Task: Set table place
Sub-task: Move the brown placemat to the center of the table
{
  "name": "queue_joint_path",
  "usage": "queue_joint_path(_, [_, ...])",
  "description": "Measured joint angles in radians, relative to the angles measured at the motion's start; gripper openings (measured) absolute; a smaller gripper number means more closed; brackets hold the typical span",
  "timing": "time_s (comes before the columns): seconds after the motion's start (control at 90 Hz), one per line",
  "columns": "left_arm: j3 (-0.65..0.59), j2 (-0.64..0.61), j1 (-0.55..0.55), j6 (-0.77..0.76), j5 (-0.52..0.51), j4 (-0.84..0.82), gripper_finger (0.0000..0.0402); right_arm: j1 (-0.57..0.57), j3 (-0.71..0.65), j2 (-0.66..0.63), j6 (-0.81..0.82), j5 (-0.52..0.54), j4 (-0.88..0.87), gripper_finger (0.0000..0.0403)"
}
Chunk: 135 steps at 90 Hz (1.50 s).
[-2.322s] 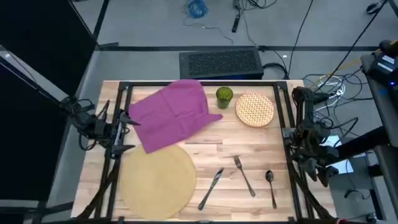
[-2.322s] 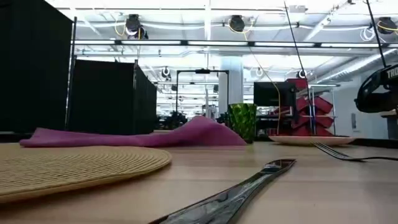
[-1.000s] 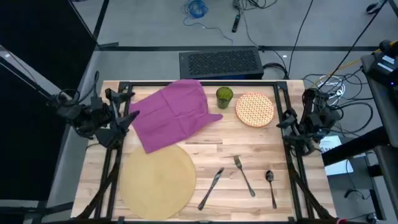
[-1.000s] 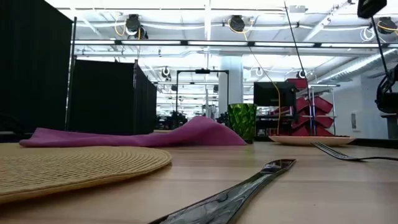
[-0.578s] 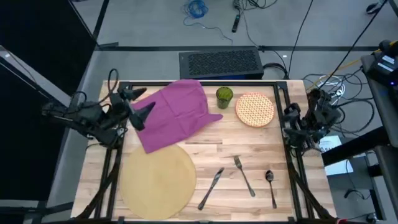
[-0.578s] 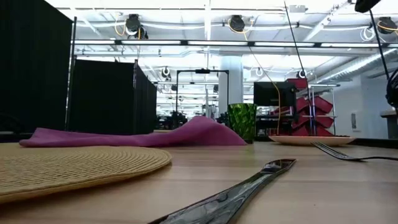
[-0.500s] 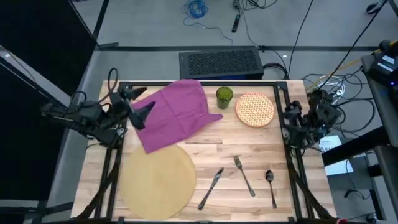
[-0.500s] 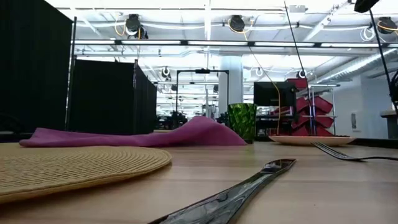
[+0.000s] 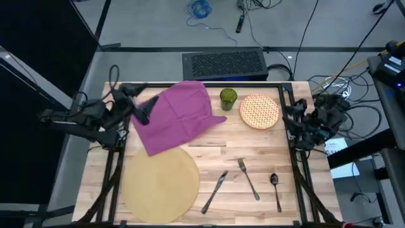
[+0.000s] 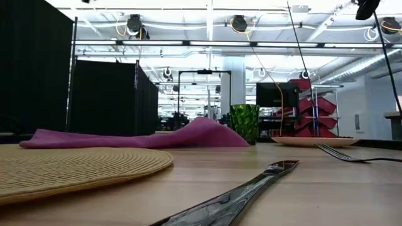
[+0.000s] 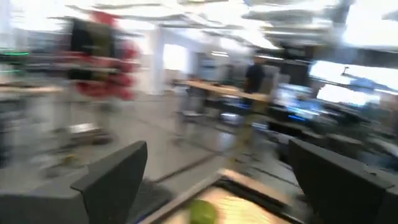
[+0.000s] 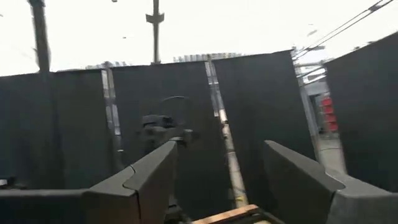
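The rectangular pale butcher-block wooden table (image 9: 266, 161) carried everything. The large round flat tan woven mat (image 9: 161, 184), the place, lay at about 7 o'clock on it. A crumpled magenta cloth napkin (image 9: 177, 115) sat at 11 o'clock, just beyond the mat. At 1 o'clock was the round red-and-cream lattice plate (image 9: 259, 111), a green glass cup (image 9: 228, 97) beside it. The left gripper (image 9: 143, 101) hovered over the napkin's 9 o'clock edge, fingers spread and empty. The right gripper (image 9: 290, 115) hung at the table's 3 o'clock edge, fingers likewise apart.
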Motion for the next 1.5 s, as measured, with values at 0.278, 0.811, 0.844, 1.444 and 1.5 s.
queue_joint_path(0.278, [0.000, 0.082, -0.006, -0.024, 0.333, 0.066, 0.0373, -0.132, 0.113, 0.132, 0.081, -0.002, -0.168, 0.0226])
queue_joint_path(0.811, [0.327, 0.421, 0.186, 0.056, 0.129, -0.488, 0.0373, -0.471, 0.453, 0.436, 0.452, -0.094, -0.836, 0.0226])
queue_joint_path(0.844, [0.327, 0.437, 0.199, 0.056, 0.126, -0.512, 0.0373, -0.504, 0.456, 0.451, 0.485, -0.130, -0.863, 0.0226])
queue_joint_path(1.444, [0.012, 0.365, 0.227, -0.146, 0.073, -0.435, 0.0266, -0.855, 0.456, 0.880, 0.689, -0.668, -0.857, 0.0226])
queue_joint_path(1.5, [-0.040, 0.340, 0.227, -0.157, 0.071, -0.352, 0.0265, -0.855, 0.456, 0.901, 0.715, -0.667, -0.855, 0.0226])
